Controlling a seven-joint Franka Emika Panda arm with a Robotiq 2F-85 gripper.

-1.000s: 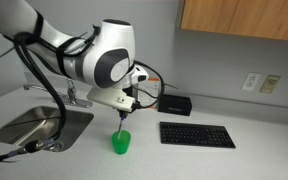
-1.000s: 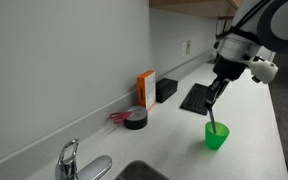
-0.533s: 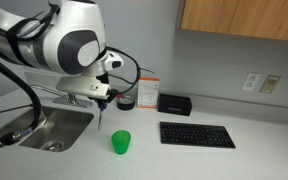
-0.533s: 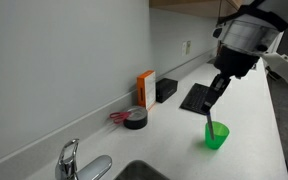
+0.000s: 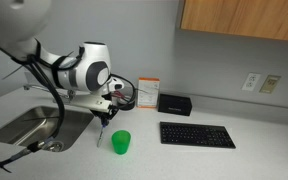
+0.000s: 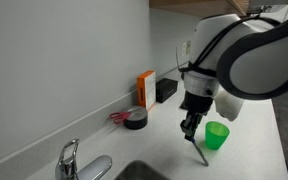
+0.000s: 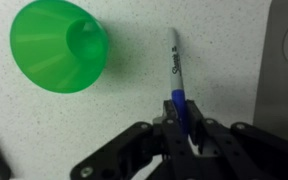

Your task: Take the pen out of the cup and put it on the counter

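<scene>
The green cup [image 5: 120, 142] stands upright on the light counter [image 5: 184, 160] and looks empty; it also shows in an exterior view [image 6: 217, 135] and in the wrist view [image 7: 59, 45]. My gripper [image 7: 182, 118] is shut on the blue-capped end of the pen [image 7: 174, 62]. The pen hangs tip-down just beside the cup, between the cup and the sink, its tip close to the counter [image 5: 100, 138], [image 6: 200, 152]. In both exterior views the gripper [image 5: 104, 113], [image 6: 190, 126] is low over the counter.
A steel sink [image 5: 34, 125] with a faucet [image 6: 69, 160] is inset beside the gripper. A black keyboard [image 5: 196, 134], a black box [image 5: 174, 103], an orange carton [image 6: 145, 88] and a black round object [image 6: 134, 119] lie further along the counter.
The gripper has lifted the pen out of the cup, carried it sideways toward the sink, and lowered it beside the cup.
</scene>
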